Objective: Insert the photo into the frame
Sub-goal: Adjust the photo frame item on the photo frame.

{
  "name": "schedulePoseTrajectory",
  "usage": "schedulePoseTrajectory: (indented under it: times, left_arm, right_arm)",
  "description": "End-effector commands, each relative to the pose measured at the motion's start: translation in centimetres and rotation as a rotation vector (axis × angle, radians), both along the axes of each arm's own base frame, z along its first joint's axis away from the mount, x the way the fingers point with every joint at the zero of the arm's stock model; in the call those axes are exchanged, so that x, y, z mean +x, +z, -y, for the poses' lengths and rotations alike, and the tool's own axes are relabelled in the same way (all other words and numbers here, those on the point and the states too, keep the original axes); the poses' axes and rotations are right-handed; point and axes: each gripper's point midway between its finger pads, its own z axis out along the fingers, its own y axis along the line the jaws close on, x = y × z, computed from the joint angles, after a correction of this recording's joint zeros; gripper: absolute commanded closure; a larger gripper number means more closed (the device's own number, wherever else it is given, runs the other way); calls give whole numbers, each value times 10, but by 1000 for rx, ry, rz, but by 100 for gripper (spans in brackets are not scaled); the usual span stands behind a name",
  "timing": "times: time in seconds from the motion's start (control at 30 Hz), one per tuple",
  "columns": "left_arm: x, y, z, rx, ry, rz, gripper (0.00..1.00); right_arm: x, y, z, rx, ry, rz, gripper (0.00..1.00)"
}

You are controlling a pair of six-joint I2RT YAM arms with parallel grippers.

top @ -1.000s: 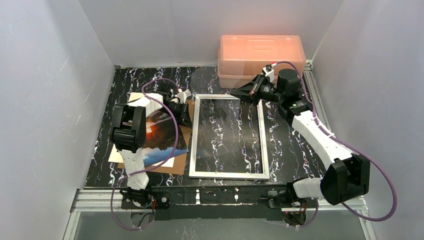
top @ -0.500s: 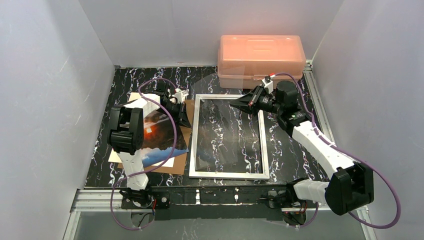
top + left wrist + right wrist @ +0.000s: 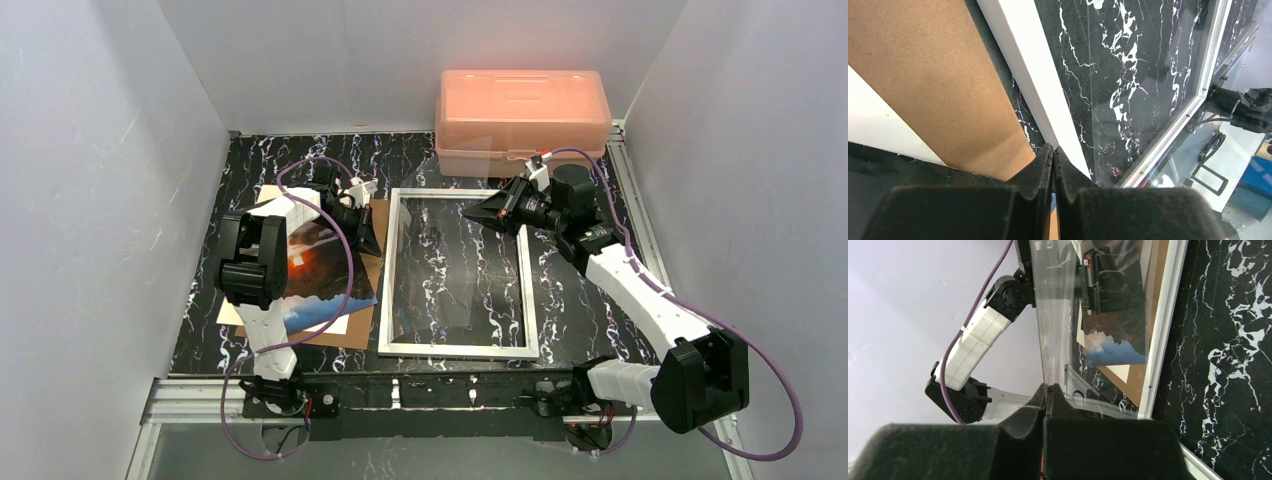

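Top external: glossy cloud photo (image 3: pixel 318 270) lies left of white rectangular frame (image 3: pixel 455 350), nearest shut left gripper (image 3: pixel 372 245); right gripper (image 3: pixel 470 212) pinches clear pane (image 3: pixel 455 262).

Pale grey walls (image 3: pixel 120 150) are closing in the space on the left, back and right, plain and matte, with soft, even light spreading over them. A black tabletop (image 3: pixel 565 310) veined with white is filling the floor between them. An aluminium rail (image 3: pixel 200 400) is running along its near edge. A translucent pink box (image 3: pixel 520 110) is sitting against the back wall.
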Motion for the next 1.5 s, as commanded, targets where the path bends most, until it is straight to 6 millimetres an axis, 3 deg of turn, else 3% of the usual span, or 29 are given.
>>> schedulePoseTrajectory:
  times: [0.0,0.77,1.1,1.47]
  left_arm:
    - [-1,16,3,-20,-15,27,98]
    - [2,13,9,-25,-39,32,99]
    - [3,12,10,-28,-42,31,99]
    - [2,12,10,-29,-46,29,99]
  right_arm:
    - [0,6,2,-25,18,60,99]
    - [17,-23,28,-154,71,83,99]
    - [19,-2,21,-149,166,218,99]
    - [23,2,17,-148,225,295,99]
